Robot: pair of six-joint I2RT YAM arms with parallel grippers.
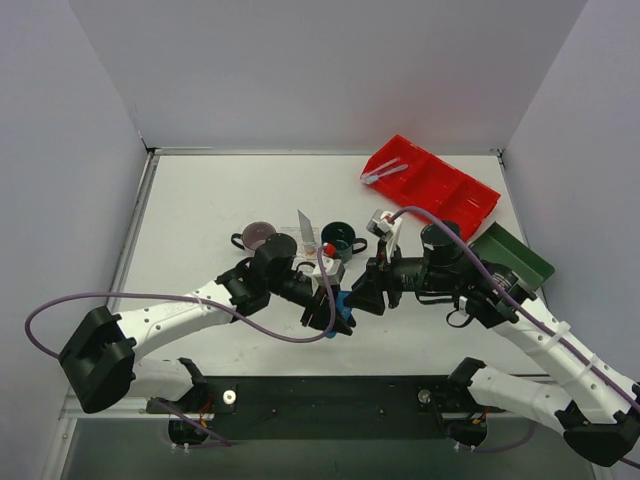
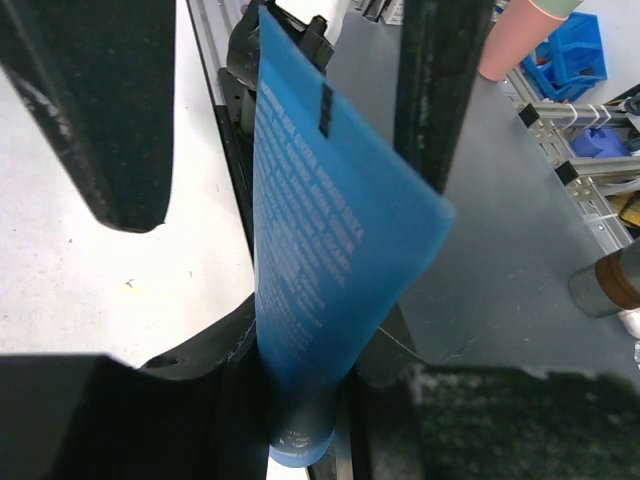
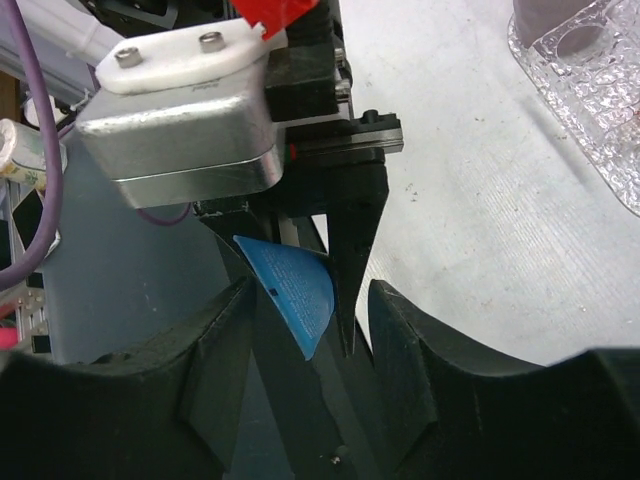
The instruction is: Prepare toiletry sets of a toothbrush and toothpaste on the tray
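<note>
A blue toothpaste tube (image 2: 320,250) stands in my left gripper (image 2: 300,405), which is shut on its cap end; the flat end points away. In the top view this gripper (image 1: 335,312) and tube (image 1: 346,302) hang over the table's near middle. My right gripper (image 3: 315,300) faces it, open, its fingers (image 3: 225,370) on either side of the tube's flat end (image 3: 290,285) and not pressing it. The clear glittery tray (image 3: 585,95) lies beyond. A pale toothpaste tube stands between the cups; a toothbrush (image 1: 385,173) is in the red bin.
A mauve cup (image 1: 258,235) and a dark green mug (image 1: 337,238) stand behind the grippers. The red compartmented bin (image 1: 432,187) is at the back right, a dark green tray (image 1: 513,256) beside the right arm. The table's front edge is close below the grippers.
</note>
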